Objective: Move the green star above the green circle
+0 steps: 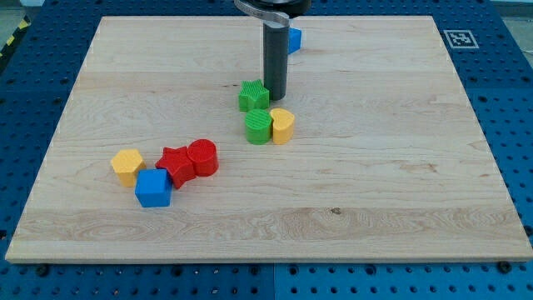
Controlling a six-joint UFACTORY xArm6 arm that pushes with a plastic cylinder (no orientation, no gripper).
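My tip (275,94) sat touching right side of green star block (254,96). Star lay just above green circular block (259,127), yellow block (282,125) beside it, on pale wooden desk (400,167). No jaws on rod.

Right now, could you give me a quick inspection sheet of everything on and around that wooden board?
Surface: wooden board, lying flat.
Job's things: green star sits directly toward the view's top from the green circle, nearly touching it.
Clutter: yellow block beside the circle; yellow block, blue block, red star, red cylinder clustered at lower left; blue block behind the rod.
Gripper: none; my tip rests at the star's right.
Cables: nothing seen.
Surroundings: blue perforated table.
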